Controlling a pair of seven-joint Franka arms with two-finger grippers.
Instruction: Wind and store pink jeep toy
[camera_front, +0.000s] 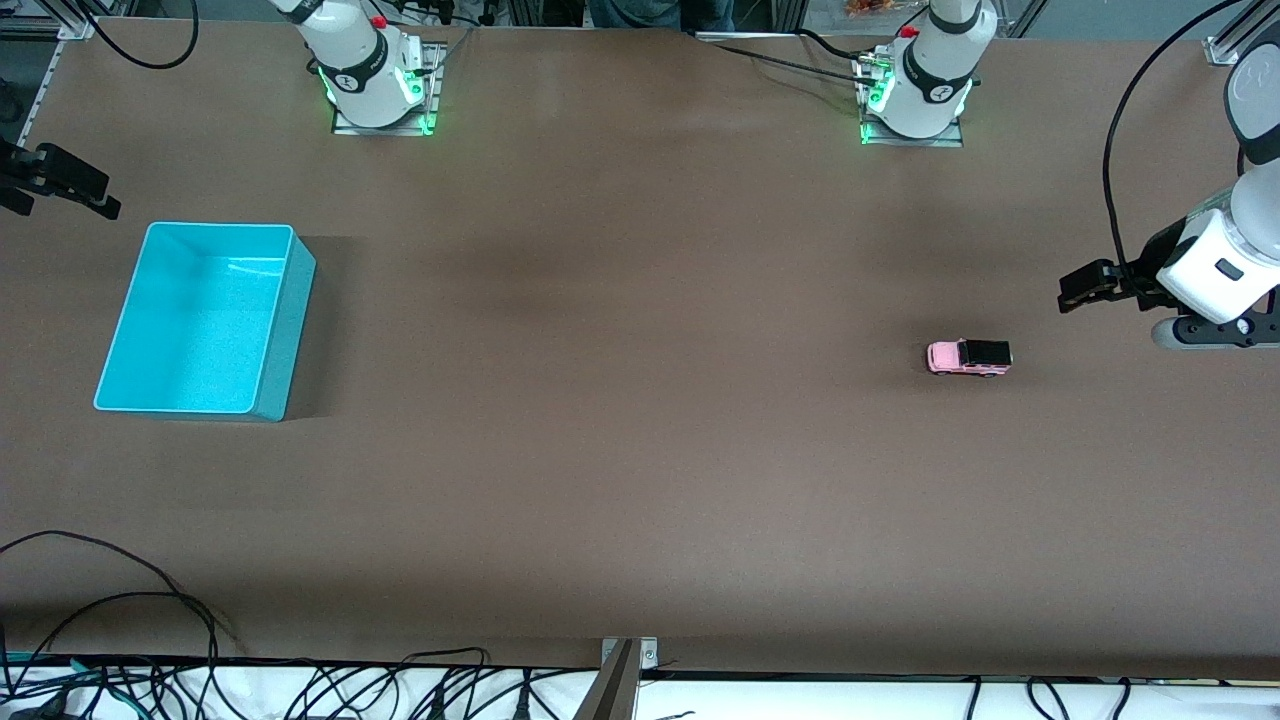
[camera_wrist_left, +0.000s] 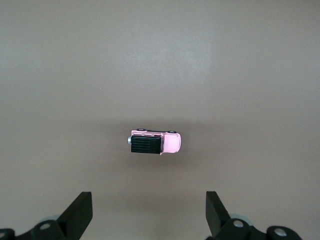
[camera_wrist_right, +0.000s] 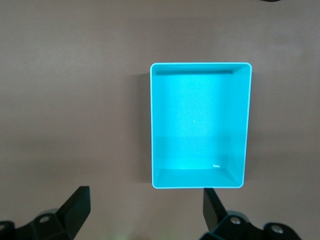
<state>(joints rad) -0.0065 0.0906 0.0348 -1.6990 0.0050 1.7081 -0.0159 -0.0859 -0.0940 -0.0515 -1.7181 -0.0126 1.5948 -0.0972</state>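
We find the table bare but for the car and the bin, under the right gripper (fingers apart). The car sits below the left gripper, fingers spread, empty. Winding and storing not yet begun.

1 pink jeep toy, 1 turquoise bin, 2 pincers.

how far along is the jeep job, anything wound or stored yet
Nothing looks done. The jeep sits on the table toward the left arm's end, untouched; the bin at the right arm's end holds nothing. In hand: the left end effector hangs open above the jeep, and the right end effector waits open above the bin. Left: grasp, wind, then store.
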